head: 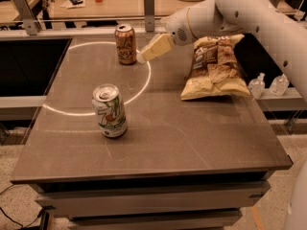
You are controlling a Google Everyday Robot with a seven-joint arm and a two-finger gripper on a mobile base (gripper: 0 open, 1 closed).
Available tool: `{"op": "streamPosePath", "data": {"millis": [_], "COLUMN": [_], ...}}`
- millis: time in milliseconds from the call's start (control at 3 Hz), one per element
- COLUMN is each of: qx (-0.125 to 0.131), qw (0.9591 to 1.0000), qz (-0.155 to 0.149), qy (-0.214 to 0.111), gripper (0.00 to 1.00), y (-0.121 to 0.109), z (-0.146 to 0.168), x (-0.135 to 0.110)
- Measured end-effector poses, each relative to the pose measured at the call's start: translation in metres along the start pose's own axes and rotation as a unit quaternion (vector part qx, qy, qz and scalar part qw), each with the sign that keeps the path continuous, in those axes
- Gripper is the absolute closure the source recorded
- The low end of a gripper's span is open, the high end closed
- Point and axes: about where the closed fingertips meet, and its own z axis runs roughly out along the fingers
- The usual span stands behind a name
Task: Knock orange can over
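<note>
The orange can (126, 44) stands upright at the far side of the grey table (192, 143), copper body with pale lettering and a silver top. My gripper (143, 56) reaches in from the upper right on the white arm; its cream fingers (154, 48) point left and down, with the tips just right of the can's lower half, very close to it. I cannot see contact.
A white-and-green 7UP can (110, 110) stands upright at the front left. A bag of chips (214, 67) lies at the right, under my arm. A bright ring of light (96, 78) marks the tabletop. Two small bottles (268, 85) stand beyond the right edge.
</note>
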Motion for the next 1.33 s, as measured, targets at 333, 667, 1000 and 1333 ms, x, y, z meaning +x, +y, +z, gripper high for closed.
{"op": "streamPosePath", "data": {"millis": [333, 667, 1000, 1333], "qx": [0.010, 0.030, 0.036, 0.033], "qw": [0.9998, 0.9988, 0.9982, 0.9976], "qz": [0.008, 0.010, 0.014, 0.024], "qy": [-0.018, -0.037, -0.047, -0.057], "gripper": [0.00, 0.00, 0.00, 0.00], "y": [-0.006, -0.021, -0.035, -0.046], "z": [0.019, 0.037, 0.058, 0.078], "x": [0.002, 0.007, 0.013, 0.018]}}
